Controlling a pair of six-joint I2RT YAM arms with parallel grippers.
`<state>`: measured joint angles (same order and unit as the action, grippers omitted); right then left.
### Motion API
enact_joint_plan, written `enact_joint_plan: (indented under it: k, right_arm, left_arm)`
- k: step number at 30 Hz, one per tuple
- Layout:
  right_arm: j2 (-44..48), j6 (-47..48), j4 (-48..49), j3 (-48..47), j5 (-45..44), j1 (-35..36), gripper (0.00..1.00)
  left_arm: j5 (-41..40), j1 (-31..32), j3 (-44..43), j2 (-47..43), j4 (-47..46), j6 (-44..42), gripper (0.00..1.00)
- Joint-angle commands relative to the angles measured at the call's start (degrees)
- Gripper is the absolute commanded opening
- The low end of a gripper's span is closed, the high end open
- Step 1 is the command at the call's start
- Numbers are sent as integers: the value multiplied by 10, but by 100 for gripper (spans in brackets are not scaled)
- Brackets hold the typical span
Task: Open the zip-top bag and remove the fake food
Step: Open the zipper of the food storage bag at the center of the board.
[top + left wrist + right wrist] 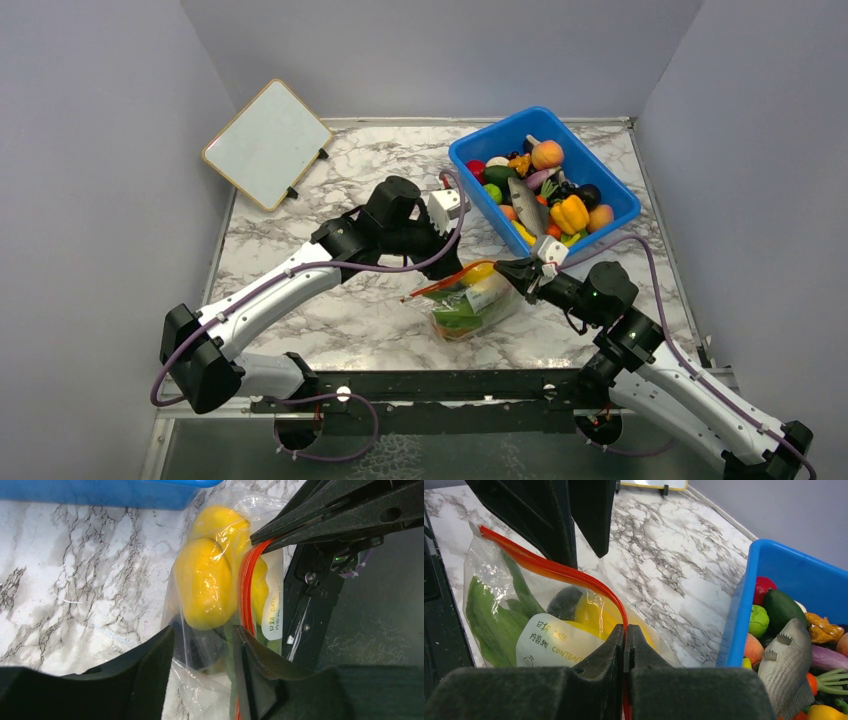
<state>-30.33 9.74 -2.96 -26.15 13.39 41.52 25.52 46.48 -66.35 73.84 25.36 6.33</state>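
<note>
The zip-top bag (470, 300) lies in the middle of the table between both grippers, its red-orange zip strip (549, 567) running along the mouth. Inside it I see fake food: a yellow piece (205, 580), a green leaf (484, 615) and a dark piece (564, 602). My right gripper (625, 630) is shut on the zip strip at the bag's right end. My left gripper (202, 630) stands over the bag's left part, jaws half apart. Clear film and the dark piece lie beyond its fingers (150, 655). Whether they press on the bag I cannot tell.
A blue bin (495, 130) heaped with toy fruits and vegetables stands at the back right, close to the bag. A small whiteboard (268, 143) leans at the back left. Grey walls enclose the marble table on three sides.
</note>
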Motion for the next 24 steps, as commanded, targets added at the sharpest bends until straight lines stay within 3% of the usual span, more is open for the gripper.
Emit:
enact_joint_plan:
  k: [1, 24]
  right_arm:
    - [1, 0, 14, -4, 14, -1, 1]
    - [3, 0, 11, -7, 15, 0, 1]
  left_arm:
    - [45, -2, -13, -11, 2, -16, 53]
    - [57, -3, -30, -13, 8, -16, 56]
